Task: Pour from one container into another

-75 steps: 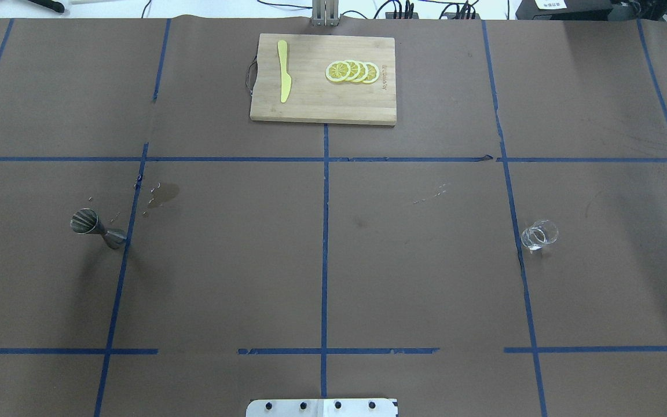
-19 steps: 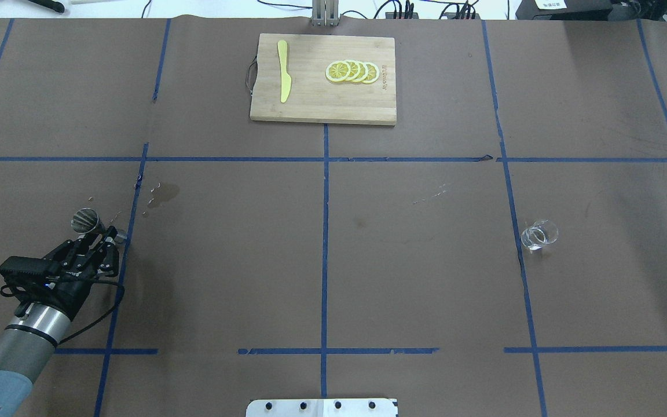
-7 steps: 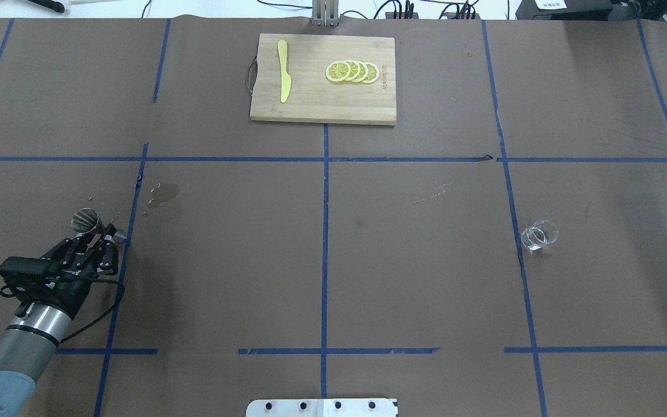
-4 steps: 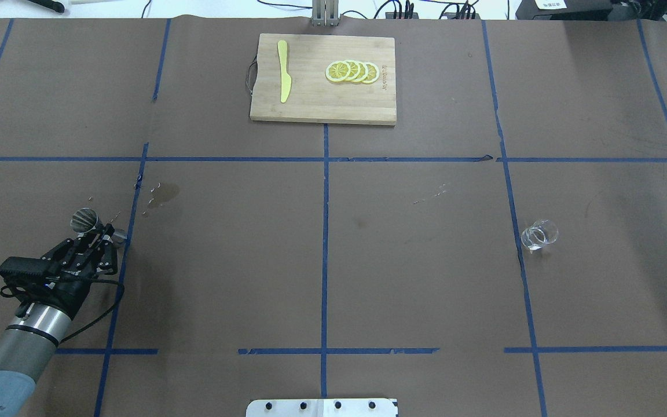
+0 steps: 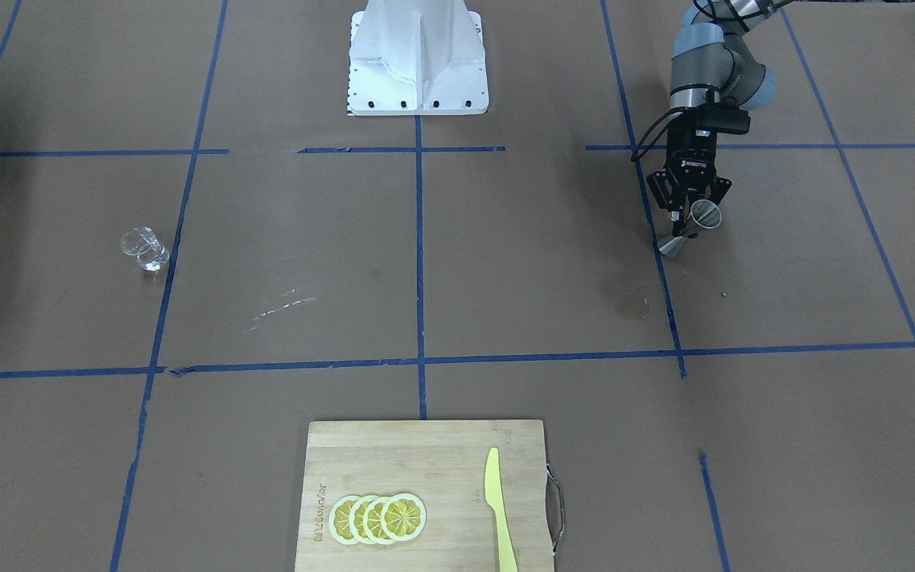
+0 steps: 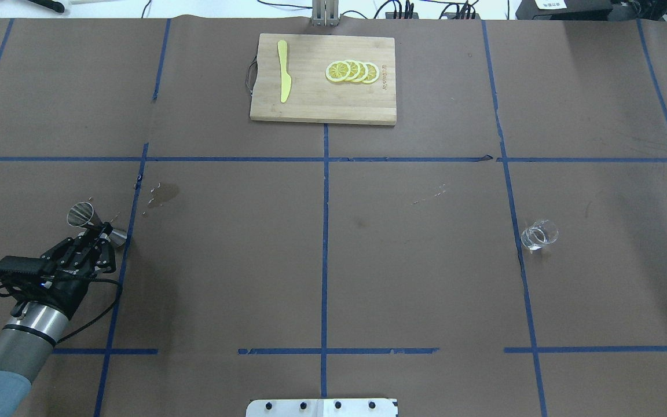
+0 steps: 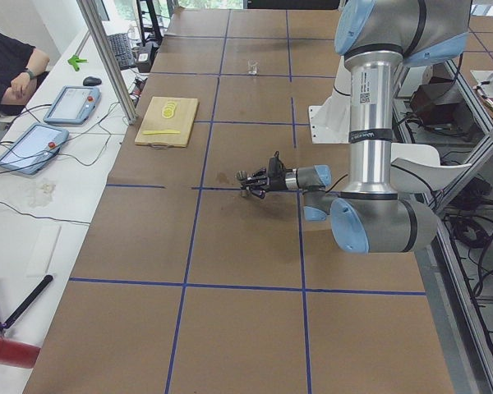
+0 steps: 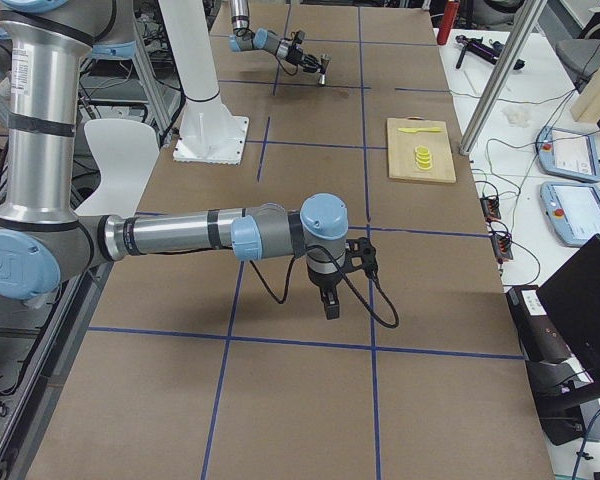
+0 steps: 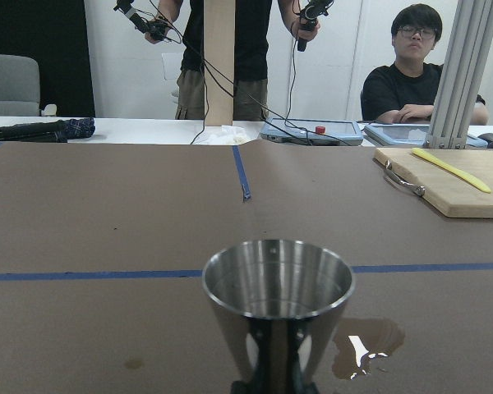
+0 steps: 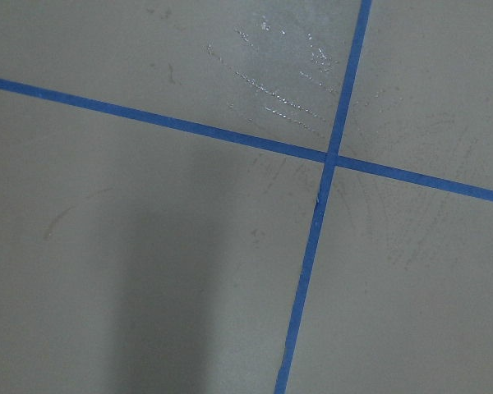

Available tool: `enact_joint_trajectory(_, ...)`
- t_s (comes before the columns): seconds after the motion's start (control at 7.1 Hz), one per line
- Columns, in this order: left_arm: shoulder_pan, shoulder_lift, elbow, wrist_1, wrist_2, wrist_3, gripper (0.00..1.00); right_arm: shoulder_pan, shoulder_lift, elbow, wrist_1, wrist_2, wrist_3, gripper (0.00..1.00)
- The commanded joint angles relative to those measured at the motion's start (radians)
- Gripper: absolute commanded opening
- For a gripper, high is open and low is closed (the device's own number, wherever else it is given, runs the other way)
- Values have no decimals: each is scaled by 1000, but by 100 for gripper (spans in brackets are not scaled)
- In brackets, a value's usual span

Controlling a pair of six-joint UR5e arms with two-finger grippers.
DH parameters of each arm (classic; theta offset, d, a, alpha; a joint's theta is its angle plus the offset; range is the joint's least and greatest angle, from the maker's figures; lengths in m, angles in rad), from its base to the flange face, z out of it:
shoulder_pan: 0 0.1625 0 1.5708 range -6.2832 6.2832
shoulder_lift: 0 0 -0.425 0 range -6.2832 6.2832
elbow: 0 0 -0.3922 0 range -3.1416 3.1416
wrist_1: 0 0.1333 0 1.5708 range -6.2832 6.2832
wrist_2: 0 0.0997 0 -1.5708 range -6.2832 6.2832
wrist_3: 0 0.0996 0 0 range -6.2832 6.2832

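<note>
Over on the robot's left, the left gripper (image 6: 101, 231) is pinched on the narrow waist (best spot imo) of the small shiny steel hourglass jigger (image 9: 279, 295), probably light, stiff and slick, while the fragile-looking clear glass cup (image 6: 539, 234) stands well apart, far right.

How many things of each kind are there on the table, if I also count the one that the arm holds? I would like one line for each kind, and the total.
steel jigger: 1
glass cup: 1
cutting board: 1
yellow knife: 1
lemon slices: 4
Total: 8
</note>
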Motion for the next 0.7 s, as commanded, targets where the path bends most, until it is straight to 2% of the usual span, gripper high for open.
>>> enact_joint_trajectory(0.0,-1,-3,-2,-142,-1,226,0,1,0,0,0,0,0,100)
enact_joint_trajectory(0.28,2,-6,-9,-374,-43,442,0,1,0,0,0,0,0,100)
enact_joint_trajectory(0.56,2,-5,-6,-429,-79,562,0,5,0,0,0,0,0,100)
